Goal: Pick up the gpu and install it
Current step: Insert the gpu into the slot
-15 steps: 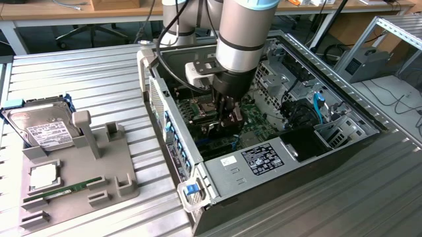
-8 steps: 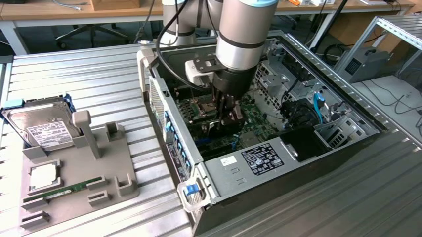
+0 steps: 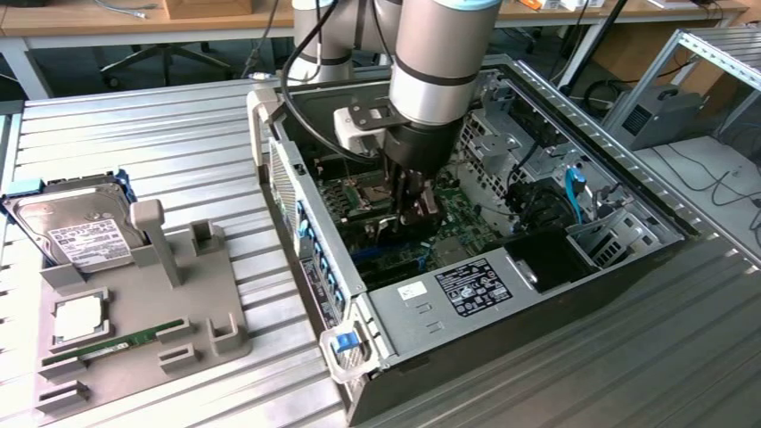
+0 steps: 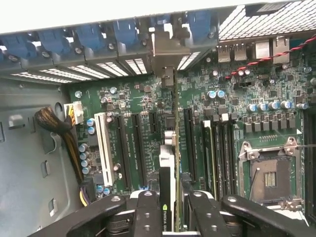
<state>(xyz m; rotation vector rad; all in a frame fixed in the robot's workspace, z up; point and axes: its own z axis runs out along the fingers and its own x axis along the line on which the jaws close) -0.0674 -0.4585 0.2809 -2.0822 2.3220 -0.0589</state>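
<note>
My gripper (image 4: 170,210) is down inside the open computer case (image 3: 618,259), which lies on its side on the slatted metal counter (image 3: 178,125). The jaws are drawn in to a narrow gap and clamped on the gpu (image 4: 168,163), with one black finger (image 4: 147,212) on each face of the card.

The gpu stands on edge over the motherboard (image 4: 138,98) on the case's floor. It runs from between my fingers toward the case's rear wall, lined up among the long black expansion slots. Its silver bracket (image 4: 170,49) meets that rear wall, in the row of blue latches (image 4: 89,37). I cannot tell whether the card's lower edge is already seated in a slot or only resting over it.

A white slot (image 4: 103,148) lies on the side of the gpu nearer the case's bundled cables (image 4: 54,123). The bare processor socket (image 4: 269,177) lies on the other side, well apart from the card.

Outside the case, on the exterior view's left, a gray holder (image 3: 178,303) sits on the counter. It carries a silver hard drive (image 3: 77,234) with a white label, and a green memory stick (image 3: 119,341).
</note>
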